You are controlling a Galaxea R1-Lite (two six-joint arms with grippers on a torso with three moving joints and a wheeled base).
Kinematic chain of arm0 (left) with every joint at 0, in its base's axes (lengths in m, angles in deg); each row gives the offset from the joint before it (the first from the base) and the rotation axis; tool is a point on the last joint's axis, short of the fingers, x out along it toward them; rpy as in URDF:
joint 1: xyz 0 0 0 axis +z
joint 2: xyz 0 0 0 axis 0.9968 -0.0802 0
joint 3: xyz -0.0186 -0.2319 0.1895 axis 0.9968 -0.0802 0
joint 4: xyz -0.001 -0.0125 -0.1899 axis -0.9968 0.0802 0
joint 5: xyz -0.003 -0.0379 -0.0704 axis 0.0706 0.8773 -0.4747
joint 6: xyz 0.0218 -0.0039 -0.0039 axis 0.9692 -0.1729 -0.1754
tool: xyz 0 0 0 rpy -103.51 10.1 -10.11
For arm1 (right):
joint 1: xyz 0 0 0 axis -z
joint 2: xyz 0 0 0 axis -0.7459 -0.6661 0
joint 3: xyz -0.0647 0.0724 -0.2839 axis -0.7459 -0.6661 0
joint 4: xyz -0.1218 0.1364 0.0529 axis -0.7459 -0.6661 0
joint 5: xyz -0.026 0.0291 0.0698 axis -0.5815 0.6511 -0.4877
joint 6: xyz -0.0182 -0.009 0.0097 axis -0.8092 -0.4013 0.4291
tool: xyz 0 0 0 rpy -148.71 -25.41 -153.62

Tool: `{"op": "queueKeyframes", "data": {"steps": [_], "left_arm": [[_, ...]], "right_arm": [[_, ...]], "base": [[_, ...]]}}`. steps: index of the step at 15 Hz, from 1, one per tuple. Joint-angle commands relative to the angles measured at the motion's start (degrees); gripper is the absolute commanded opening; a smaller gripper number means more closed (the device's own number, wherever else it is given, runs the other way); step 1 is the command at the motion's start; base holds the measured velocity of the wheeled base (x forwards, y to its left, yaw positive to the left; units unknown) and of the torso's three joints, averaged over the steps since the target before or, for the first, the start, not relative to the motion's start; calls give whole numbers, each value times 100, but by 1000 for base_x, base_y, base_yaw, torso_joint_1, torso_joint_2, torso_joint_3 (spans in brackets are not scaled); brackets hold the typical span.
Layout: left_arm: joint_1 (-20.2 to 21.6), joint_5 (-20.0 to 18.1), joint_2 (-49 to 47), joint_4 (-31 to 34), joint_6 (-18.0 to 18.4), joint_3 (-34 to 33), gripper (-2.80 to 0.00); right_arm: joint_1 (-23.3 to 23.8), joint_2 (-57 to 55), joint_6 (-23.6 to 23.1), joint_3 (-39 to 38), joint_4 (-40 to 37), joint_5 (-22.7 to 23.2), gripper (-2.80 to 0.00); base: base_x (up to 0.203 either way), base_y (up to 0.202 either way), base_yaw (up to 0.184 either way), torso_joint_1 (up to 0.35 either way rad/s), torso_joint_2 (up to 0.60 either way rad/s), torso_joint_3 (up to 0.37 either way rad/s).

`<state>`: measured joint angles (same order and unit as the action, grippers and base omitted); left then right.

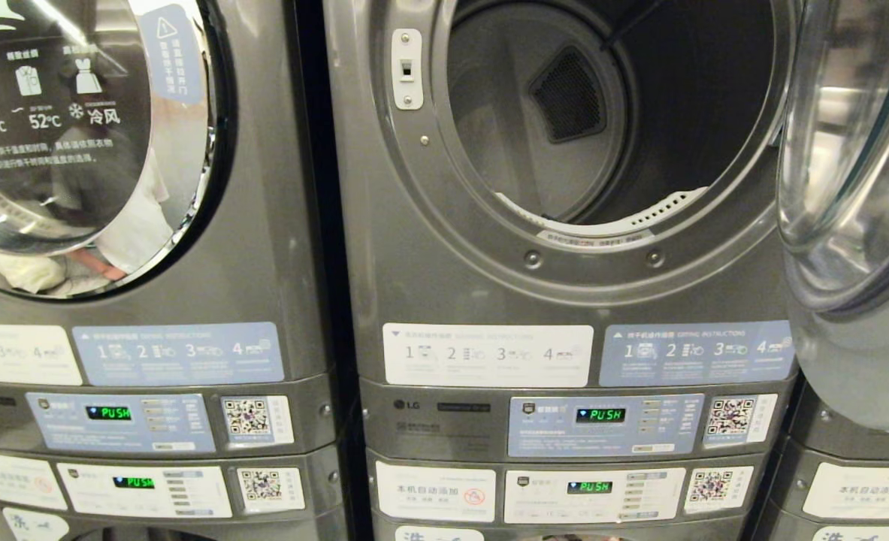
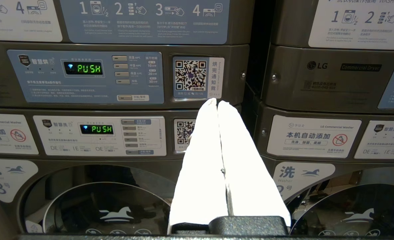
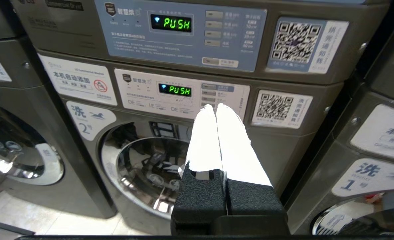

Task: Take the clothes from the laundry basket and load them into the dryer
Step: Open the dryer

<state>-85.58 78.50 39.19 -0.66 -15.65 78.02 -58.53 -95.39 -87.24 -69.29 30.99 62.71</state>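
The grey dryer (image 1: 489, 248) fills the middle of the head view, its round drum opening (image 1: 609, 113) dark and showing no clothes. Its glass door (image 1: 857, 150) is swung open at the right. The clothes and the laundry basket are out of view. Neither arm shows in the head view. My left gripper (image 2: 216, 102) is shut with nothing in it, pointing at the control panels of the left machine stack. My right gripper (image 3: 215, 107) is also shut and empty, in front of the washer control panel (image 3: 180, 93) below the open dryer.
A second dryer with a closed mirrored door (image 1: 83, 135) stands to the left. Washers with closed round doors (image 3: 143, 170) sit under the dryers. A third stack (image 3: 376, 133) stands to the right. Pale floor tiles (image 3: 33, 223) show at the base.
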Motion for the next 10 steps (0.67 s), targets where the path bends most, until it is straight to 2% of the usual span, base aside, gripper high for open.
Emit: {"op": "queueKeyframes", "data": {"steps": [1, 3, 4, 5, 7, 10], "left_arm": [[1, 0, 6, 0, -2, -6, -280], [1, 0, 6, 0, -2, -11, -280], [1, 0, 6, 0, -2, -11, -280], [1, 0, 8, 0, -2, -10, -280], [1, 0, 6, 0, -2, -11, -280], [1, 0, 12, 0, 3, -11, -280]], "right_arm": [[359, 656, -160, -112, -69, 140, -280], [590, 867, -430, -122, -172, 175, -280], [600, 862, -529, -124, -204, -183, -280], [736, 828, -651, -124, -248, -251, -280], [1202, 944, -896, -120, -645, -15, -280], [1146, 1924, -953, -122, -696, 103, -280]], "base": [[0, 0, 0, 0, 0, 0], [0, 0, 0, 0, 0, 0], [0, 0, 0, 0, 0, 0], [0, 0, 0, 0, 0, 0], [0, 0, 0, 0, 0, 0], [0, 0, 0, 0, 0, 0]]}}
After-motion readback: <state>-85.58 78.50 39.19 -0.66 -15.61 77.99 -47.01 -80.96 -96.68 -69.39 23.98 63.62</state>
